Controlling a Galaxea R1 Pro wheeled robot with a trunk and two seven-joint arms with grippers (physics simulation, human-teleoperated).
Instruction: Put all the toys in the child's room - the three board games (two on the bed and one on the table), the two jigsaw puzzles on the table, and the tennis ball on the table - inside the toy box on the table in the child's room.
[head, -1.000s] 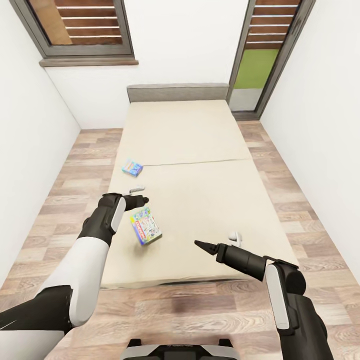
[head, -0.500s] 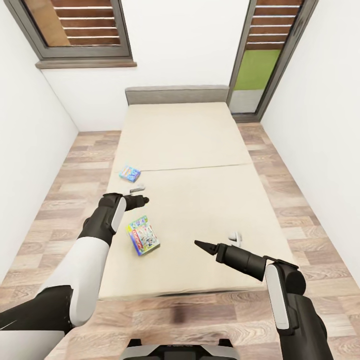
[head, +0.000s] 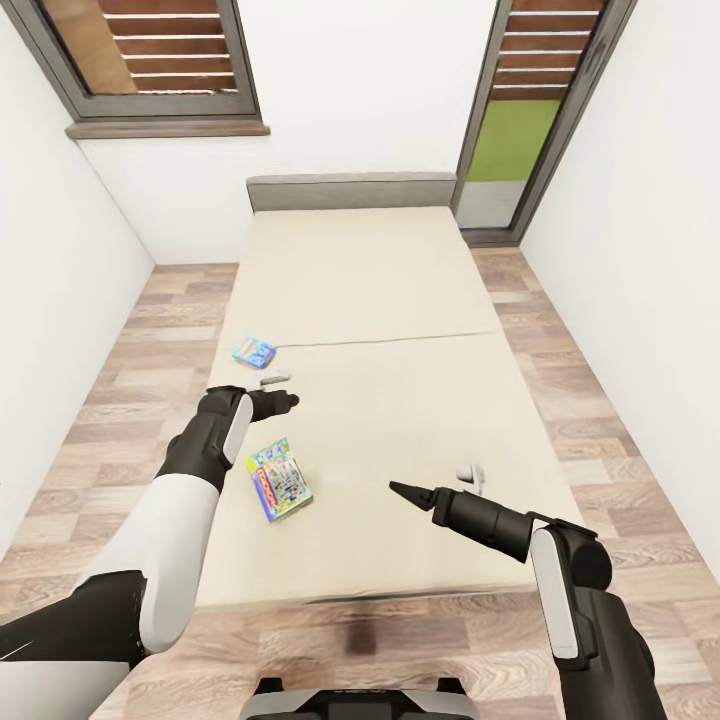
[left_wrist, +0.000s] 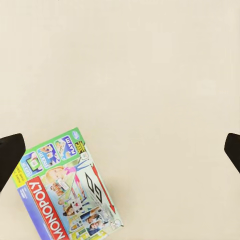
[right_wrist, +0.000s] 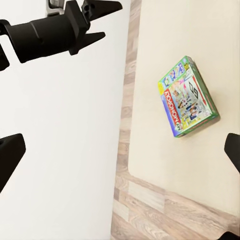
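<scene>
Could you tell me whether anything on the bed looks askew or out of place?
Both flat printed board game boxes, the pale green Monopoly box and the small blue box, lie askew near the beige bed's edge. Nothing looks damaged.

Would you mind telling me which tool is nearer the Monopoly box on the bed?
Left. The left tool hovers just beyond the Monopoly box; the right tool is farther off to its right.

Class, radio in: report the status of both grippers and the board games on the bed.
Left gripper open, empty, over the bed. Right gripper empty; jaws unclear. Monopoly box and small blue box flat on the mattress. Nothing on them.
</scene>
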